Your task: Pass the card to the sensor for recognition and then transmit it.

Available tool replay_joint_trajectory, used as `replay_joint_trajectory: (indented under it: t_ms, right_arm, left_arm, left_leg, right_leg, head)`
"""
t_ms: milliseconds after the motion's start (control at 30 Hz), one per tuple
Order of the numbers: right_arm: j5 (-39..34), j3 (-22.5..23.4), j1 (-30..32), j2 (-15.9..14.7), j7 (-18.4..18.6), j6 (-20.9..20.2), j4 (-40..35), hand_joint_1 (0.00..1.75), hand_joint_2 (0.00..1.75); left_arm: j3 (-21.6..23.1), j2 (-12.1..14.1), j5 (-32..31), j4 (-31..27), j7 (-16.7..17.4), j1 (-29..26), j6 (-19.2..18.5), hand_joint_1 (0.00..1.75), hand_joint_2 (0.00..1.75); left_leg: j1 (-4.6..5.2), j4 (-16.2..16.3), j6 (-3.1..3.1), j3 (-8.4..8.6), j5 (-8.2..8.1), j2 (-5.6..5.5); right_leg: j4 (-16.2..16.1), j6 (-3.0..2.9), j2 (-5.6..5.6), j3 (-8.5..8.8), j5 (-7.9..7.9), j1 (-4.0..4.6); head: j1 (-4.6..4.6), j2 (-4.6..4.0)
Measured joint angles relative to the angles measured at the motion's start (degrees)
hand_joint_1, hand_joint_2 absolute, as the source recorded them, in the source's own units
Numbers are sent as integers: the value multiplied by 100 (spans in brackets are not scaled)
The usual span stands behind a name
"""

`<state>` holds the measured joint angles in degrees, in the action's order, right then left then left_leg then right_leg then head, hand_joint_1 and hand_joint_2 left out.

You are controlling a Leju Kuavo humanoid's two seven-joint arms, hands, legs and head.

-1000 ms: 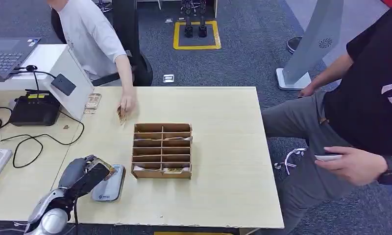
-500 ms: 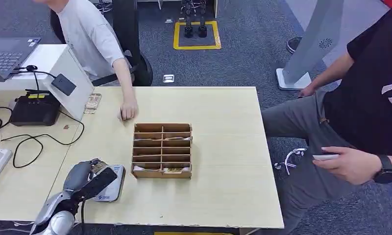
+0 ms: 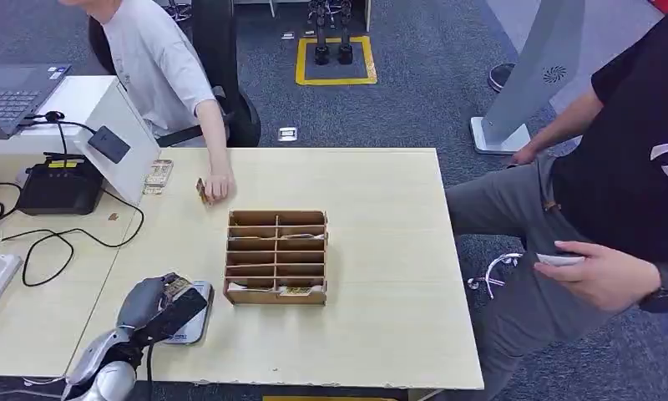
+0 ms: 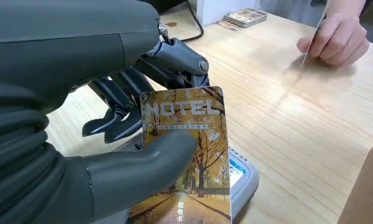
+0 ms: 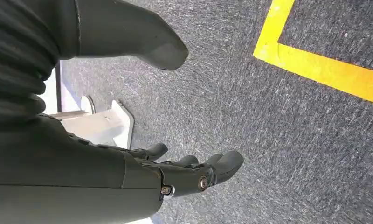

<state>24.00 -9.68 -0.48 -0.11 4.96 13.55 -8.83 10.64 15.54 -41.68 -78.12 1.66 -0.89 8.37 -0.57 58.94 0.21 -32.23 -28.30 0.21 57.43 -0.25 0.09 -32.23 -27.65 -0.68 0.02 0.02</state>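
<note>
My left hand grips a hotel card printed with autumn trees, thumb pressed on its face, fingers behind it. In the head view the card sits just over the grey card sensor near the table's front left. The sensor lies flat on the wood right under the card's lower edge. My right hand hangs over grey carpet, holding nothing, its fingers apart and slightly bent.
A wooden slotted card box stands right of the sensor. A seated person's hand holds another card at the table's far left, near a card stack. A black device with cables sits left. A second person sits at right.
My left hand with the card has shifted slightly right over the sensor. The seated person's hand lifted a card on edge.
</note>
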Motion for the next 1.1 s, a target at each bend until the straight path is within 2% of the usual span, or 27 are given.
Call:
replay_joint_trajectory:
  t_ms: [500, 600, 700, 800, 933, 1000, 1100]
  right_arm:
    - [15, 0, -11, 0, 0, 0, 0, 0, 175]
    - [35, 0, -11, 0, -22, 9, 0, 0, 175]
    - [63, 2, -8, -4, -28, 26, 0, 0, 175]
    - [79, 0, -7, -7, -35, 37, 0, 0, 175]
    - [149, -2, -12, -7, -61, 37, 0, 0, 175]
    - [212, -20, -13, -9, -74, 33, 0, 0, 175]
    - [289, -44, -18, -15, -85, 17, -7, 0, 175]
  left_arm:
    - [79, -39, -131, 83, -15, 44, 105, 175, 175]
    - [77, -57, 314, 81, -322, 45, 120, 175, 175]
    - [-54, -85, 1766, -137, -961, 19, -6, 175, 175]
    - [-330, -114, 2669, -551, -1226, 71, -17, 175, 175]
    - [-625, -109, 2929, -945, -1590, 414, 357, 175, 175]
    - [-702, -33, 2842, -1062, -1764, 676, 450, 175, 175]
    - [-743, 55, 2673, -1095, -1832, 1109, 558, 175, 175]
  left_leg:
    - [0, 0, 0, 7, 2, -2]
    - [0, 0, 1, 7, 4, -2]
    - [-2, 0, -3, 4, 8, -1]
    - [-1, 0, -3, 3, 9, -1]
    - [-2, 0, -3, 0, 10, -7]
    - [-2, 0, -3, 1, 11, -9]
    - [-2, 0, -6, -1, 17, -13]
  right_leg:
    - [0, 0, -3, 8, 0, 0]
    - [0, 0, -4, 8, 1, 0]
    - [1, -1, -3, 4, 2, 1]
    - [1, -1, -2, 2, 2, 1]
    - [1, -1, -6, 1, 3, 1]
    - [3, -1, -6, 1, 3, 1]
    - [4, -1, -9, 1, 6, 1]
  head:
    - [0, -2]
    - [0, 0]
    - [2, -2]
    - [0, -2]
    - [0, -2]
    - [0, 0]
    - [0, 0]
